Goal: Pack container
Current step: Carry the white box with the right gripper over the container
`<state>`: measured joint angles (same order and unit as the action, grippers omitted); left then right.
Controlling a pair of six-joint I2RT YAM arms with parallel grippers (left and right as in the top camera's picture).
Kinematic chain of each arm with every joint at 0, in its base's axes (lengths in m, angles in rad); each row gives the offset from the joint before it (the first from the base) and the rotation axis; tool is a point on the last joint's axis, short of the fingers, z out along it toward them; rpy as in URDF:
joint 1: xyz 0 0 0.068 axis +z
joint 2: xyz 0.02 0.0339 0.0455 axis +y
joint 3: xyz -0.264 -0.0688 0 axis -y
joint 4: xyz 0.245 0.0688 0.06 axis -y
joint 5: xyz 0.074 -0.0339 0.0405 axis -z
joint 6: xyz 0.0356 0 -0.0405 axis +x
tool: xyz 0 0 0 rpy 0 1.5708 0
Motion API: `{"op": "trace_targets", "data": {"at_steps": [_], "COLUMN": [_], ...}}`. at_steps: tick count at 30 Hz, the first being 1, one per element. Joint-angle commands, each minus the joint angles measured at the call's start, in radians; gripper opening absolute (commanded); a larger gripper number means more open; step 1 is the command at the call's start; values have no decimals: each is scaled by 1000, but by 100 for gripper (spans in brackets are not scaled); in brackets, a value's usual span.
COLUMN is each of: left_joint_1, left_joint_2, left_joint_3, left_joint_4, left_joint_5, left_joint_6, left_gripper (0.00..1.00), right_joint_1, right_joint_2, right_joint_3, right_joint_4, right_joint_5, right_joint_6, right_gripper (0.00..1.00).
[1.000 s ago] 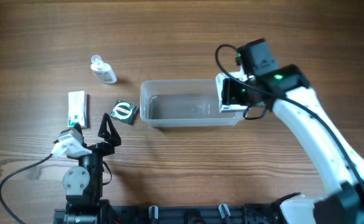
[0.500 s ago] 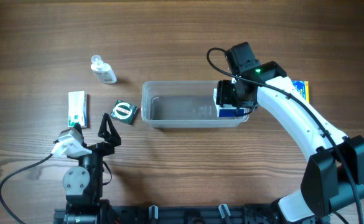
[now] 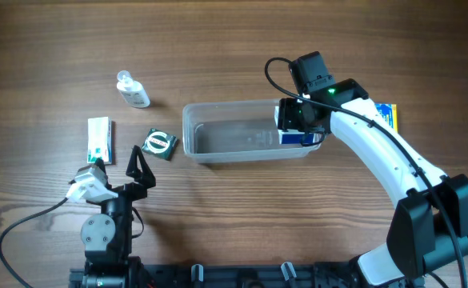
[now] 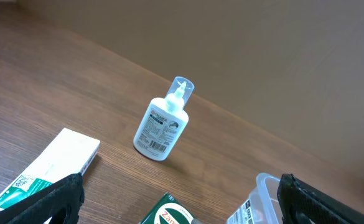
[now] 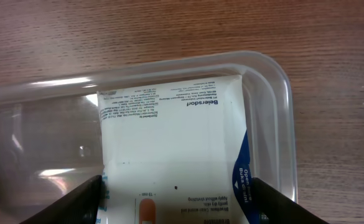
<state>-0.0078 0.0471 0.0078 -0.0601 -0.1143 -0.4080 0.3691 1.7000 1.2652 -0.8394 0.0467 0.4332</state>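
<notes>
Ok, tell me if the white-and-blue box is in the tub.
In: the box is within the container rim at one end, the right tool gripping it. Whether it touches the bottom, cannot tell.

A wooden table (image 3: 234, 48) with warm brown horizontal grain fills the overhead frame. In the left wrist view its far edge slants from upper left to lower right, a plain dull-brown backdrop (image 4: 281, 62) beyond it. Light is soft, even.
</notes>
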Motion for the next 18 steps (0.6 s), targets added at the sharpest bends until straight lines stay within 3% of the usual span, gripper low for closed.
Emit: {"op": "trace_targets", "data": {"at_steps": [1,18], "left_joint_1": [5,5], "left_joint_2": [-1,-1], "left_joint_3": [-2,-2], "left_joint_4": [-2,-2], "left_joint_5": [4,4], "left_joint_6": [8,8], "left_gripper": [100,100], "right_joint_1": [5,5], "right_joint_2": [10,-88], "right_joint_3": [-2,10], "right_joint_4": [6,21], "right_joint_5": [80,111], "right_joint_6": [-16,-48], "right_gripper": [71,70]}}
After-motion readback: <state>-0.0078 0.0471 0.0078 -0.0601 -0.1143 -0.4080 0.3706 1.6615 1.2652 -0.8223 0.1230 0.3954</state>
